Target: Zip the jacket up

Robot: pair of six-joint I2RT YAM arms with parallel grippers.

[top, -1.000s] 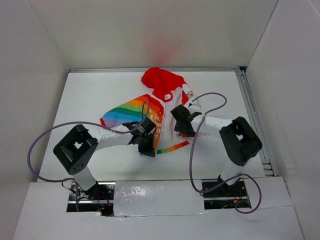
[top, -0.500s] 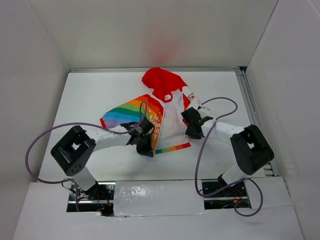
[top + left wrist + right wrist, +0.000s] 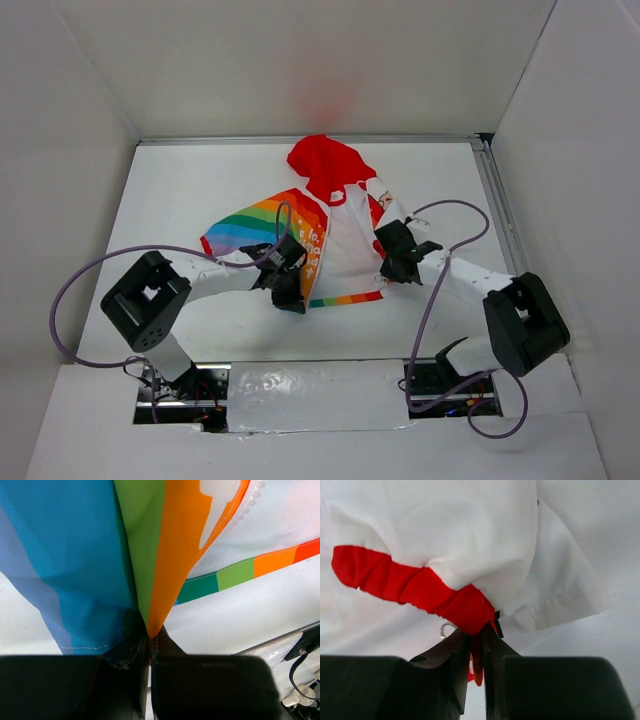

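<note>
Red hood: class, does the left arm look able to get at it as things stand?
Probably not yet. The left pincer is shut on the jacket's rainbow hem; the red hood lies farther off, unblocked, but it must let go first.

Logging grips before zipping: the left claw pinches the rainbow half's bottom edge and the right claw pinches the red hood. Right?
Not quite. The right claw pinches a red band edging the white half, as the right wrist view shows; the hood lies apart. The left claw does pinch the rainbow half at its bottom edge.
</note>
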